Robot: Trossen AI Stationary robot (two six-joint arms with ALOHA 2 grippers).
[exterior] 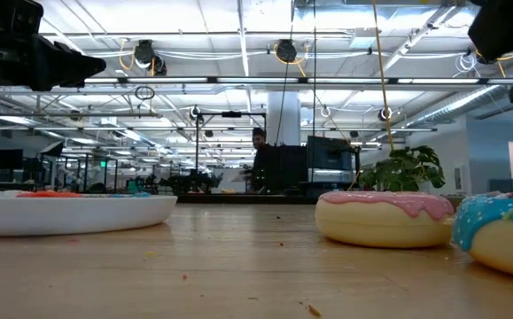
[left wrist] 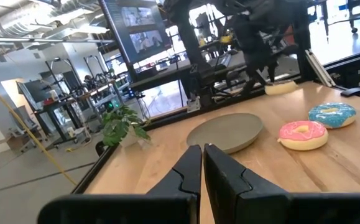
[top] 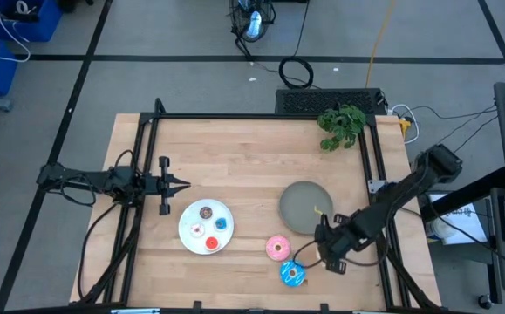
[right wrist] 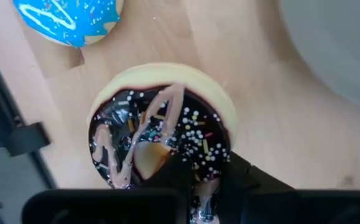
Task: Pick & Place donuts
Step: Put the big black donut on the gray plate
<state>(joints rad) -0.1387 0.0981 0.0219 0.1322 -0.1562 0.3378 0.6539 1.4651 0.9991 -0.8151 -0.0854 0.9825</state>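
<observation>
Brown donut (right wrist: 162,124) sits clamped in the right claw (right wrist: 195,171), near the grey plate (top: 303,206); next, lift and carry it plateward. Left claw (left wrist: 203,163), fingers together, waits far left.

Wooden table (top: 235,157): white plate (top: 187,228), grey plate (top: 297,202), pink donut (top: 277,249), blue donut (top: 293,274), plant (top: 341,125).

Grey floor (top: 191,83) crossed by dark lines, open white ceiling (exterior: 238,27) with strip lights, monitors (exterior: 330,155), potted plant (exterior: 404,168), blue bins (top: 8,35)
</observation>
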